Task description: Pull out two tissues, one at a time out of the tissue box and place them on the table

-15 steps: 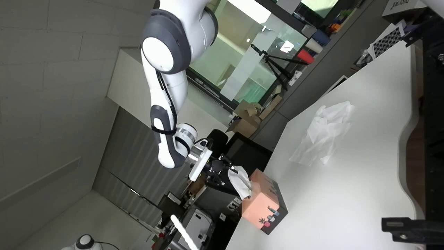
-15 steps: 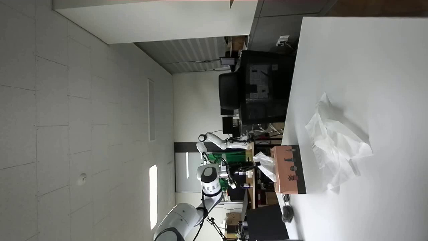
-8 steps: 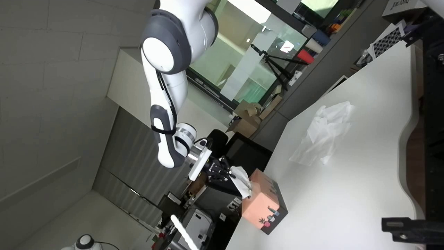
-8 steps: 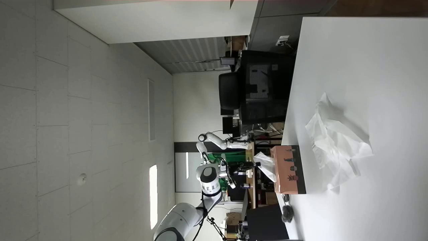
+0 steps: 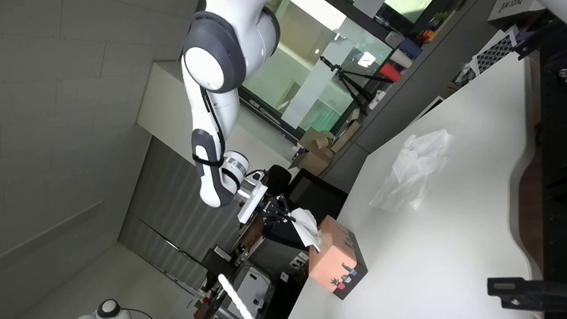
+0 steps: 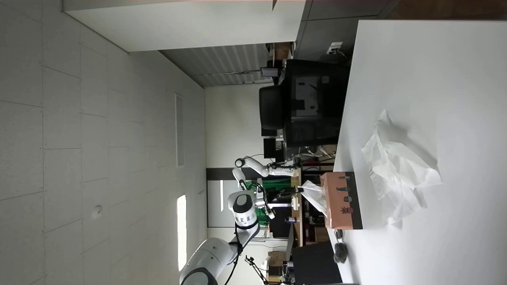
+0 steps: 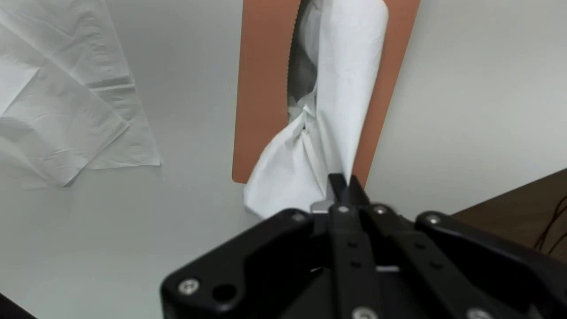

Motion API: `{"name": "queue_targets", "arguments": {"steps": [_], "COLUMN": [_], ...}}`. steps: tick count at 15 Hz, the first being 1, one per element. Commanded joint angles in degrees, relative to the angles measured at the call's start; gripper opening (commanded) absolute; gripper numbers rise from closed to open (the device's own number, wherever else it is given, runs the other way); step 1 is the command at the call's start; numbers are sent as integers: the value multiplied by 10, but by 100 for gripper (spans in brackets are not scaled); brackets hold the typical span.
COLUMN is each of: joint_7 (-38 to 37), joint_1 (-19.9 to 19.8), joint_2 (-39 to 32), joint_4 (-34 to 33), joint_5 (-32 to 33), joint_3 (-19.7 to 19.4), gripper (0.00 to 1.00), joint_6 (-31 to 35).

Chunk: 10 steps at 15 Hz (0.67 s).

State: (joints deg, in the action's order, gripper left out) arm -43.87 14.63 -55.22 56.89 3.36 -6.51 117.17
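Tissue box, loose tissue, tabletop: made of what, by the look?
Tissue box: probably matte printed cardboard; finely toothed slot edge in the wrist view.
Loose tissue: thin, soft paper; creased, faintly see-through at its edges.
Tabletop: smooth, plain white, low sheen, no grain showing; perhaps laminate or painted board.

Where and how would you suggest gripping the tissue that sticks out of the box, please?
I'd pinch the tissue by its upper end, from above, about where the claw holds it: the tissue box sits with its slot upward, and the thin tissue rises from it, so that end seems easiest.
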Motion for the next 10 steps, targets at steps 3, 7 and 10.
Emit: {"name": "queue_targets", "arguments": {"steps": [3,7,10], "joint_7": [-11,-10,-13], "joint_1": [-14,-21,-27], "joint_2": [18,40,62], "joint_4": [-32,-35,-32], "joint_5": [8,11,15], "joint_3": [-6,-10,-16], "gripper": [0,0,0], "joint_6": [-22,-36,-54]}}
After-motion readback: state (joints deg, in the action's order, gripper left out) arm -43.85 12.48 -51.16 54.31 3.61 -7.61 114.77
